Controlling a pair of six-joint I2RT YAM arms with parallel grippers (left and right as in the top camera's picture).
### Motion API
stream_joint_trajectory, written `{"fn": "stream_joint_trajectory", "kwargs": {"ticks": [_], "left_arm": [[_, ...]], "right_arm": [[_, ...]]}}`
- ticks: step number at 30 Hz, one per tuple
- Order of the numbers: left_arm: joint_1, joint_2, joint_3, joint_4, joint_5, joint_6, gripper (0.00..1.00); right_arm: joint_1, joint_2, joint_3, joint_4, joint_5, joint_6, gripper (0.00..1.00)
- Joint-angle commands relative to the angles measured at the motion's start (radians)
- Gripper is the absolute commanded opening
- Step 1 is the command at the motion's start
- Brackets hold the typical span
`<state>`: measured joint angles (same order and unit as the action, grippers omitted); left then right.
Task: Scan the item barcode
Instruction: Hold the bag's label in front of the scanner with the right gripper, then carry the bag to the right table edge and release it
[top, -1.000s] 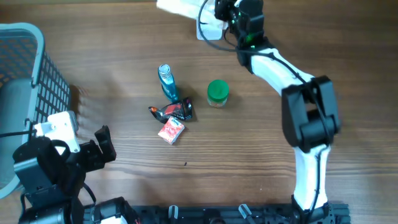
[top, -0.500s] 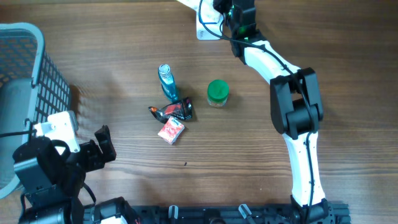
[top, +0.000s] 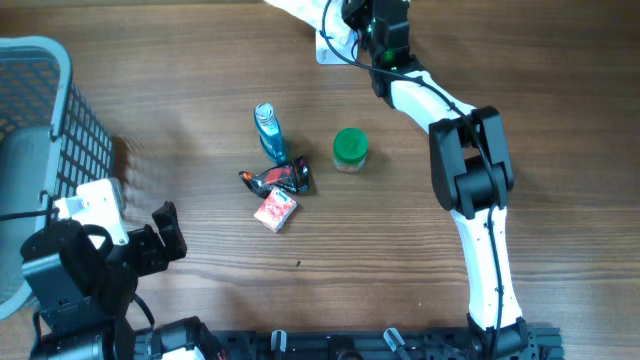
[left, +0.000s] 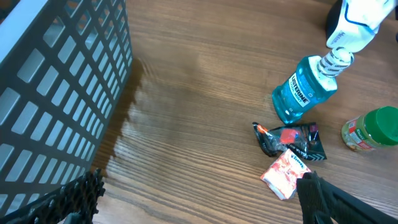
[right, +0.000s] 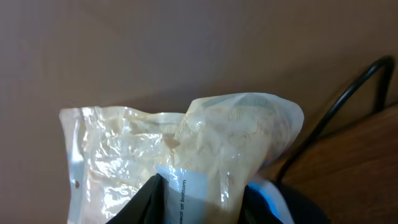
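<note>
Nearest, the left pincer (left: 199, 186) hangs spread wide and empty over the counter (top: 400, 240), beside the basket (left: 56, 87). Mid-counter lie a blue bottle (left: 301, 93), a black packet (left: 292, 140), a red packet (left: 283, 175) and a green-lidded jar (left: 373, 127), close together.

At the far edge, the right pincer (right: 205, 196) is closed on a clear bag (right: 186, 143). It holds the bag up near a white device (top: 335, 48) with a cable (right: 339, 112), probably the scanner.

To scan well, I judge the bag's label (right: 180, 186) should face the device squarely and be held steady. The film should be smooth, so no crease or glare breaks the code.

Only the right wrist view shows the label and the grip. The overhead view shows the right arm reaching toward the device, and the left wrist view shows the waiting items close up.
</note>
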<state>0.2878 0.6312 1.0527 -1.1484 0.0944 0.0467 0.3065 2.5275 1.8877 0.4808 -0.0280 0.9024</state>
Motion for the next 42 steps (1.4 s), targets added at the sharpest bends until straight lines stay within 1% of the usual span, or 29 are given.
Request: {"fn": "stream_joint_trajectory", "kwargs": {"ticks": [1, 3, 6, 9, 10, 11, 14, 15, 16, 18, 22, 23, 26, 28, 31, 35, 42], "left_arm": [[-0.004, -0.002, -0.001, 0.003, 0.005, -0.01, 1.0], [-0.004, -0.002, -0.001, 0.003, 0.005, -0.01, 1.0], [-0.005, -0.002, -0.001, 0.003, 0.005, -0.01, 1.0], [-0.004, -0.002, -0.001, 0.002, 0.005, -0.01, 1.0], [-0.005, -0.002, -0.001, 0.003, 0.005, -0.01, 1.0], [-0.004, -0.002, -0.001, 0.002, 0.005, -0.01, 1.0], [-0.004, -0.002, -0.001, 0.003, 0.005, -0.01, 1.0], [-0.004, -0.002, -0.001, 0.002, 0.005, -0.01, 1.0], [-0.004, -0.002, -0.001, 0.002, 0.005, -0.01, 1.0], [-0.004, -0.002, -0.001, 0.003, 0.005, -0.01, 1.0], [-0.004, -0.002, -0.001, 0.003, 0.005, -0.01, 1.0], [-0.004, -0.002, -0.001, 0.003, 0.005, -0.01, 1.0], [-0.004, -0.002, -0.001, 0.003, 0.005, -0.01, 1.0], [-0.004, -0.002, -0.001, 0.003, 0.005, -0.01, 1.0], [-0.004, -0.002, -0.001, 0.002, 0.005, -0.01, 1.0], [-0.004, -0.002, -0.001, 0.002, 0.005, -0.01, 1.0], [-0.004, -0.002, -0.001, 0.002, 0.005, -0.01, 1.0]], "right_arm": [[-0.007, -0.078, 0.033, -0.085, -0.111, -0.069, 0.05], [-0.007, -0.159, 0.033, -0.206, -0.161, -0.091, 0.05], [-0.018, -0.312, 0.033, -0.466, -0.308, -0.092, 0.05], [-0.063, -0.459, 0.033, -0.705, -0.378, -0.093, 0.05], [-0.093, -0.53, 0.033, -0.853, -0.377, -0.121, 0.05], [-0.139, -0.629, 0.033, -1.065, -0.3, -0.174, 0.05], [-0.187, -0.764, 0.033, -1.328, -0.011, -0.178, 0.05], [-0.203, -0.818, 0.033, -1.411, 0.116, -0.179, 0.05], [-0.214, -0.856, 0.033, -1.463, 0.197, -0.185, 0.05], [-0.245, -0.915, 0.033, -1.554, 0.297, -0.197, 0.05], [-0.336, -0.947, 0.033, -1.696, 0.38, -0.196, 0.05], [-0.385, -0.945, 0.03, -1.725, 0.396, -0.195, 0.05], [-0.498, -0.945, 0.006, -1.729, 0.403, -0.196, 0.05], [-0.599, -0.935, -0.044, -1.703, 0.43, -0.195, 0.05], [-0.69, -0.912, -0.124, -1.646, 0.446, -0.191, 0.05], [-0.785, -0.866, -0.257, -1.543, 0.451, -0.172, 0.05], [-0.895, -0.785, -0.397, -1.352, 0.45, -0.171, 0.05]]}}
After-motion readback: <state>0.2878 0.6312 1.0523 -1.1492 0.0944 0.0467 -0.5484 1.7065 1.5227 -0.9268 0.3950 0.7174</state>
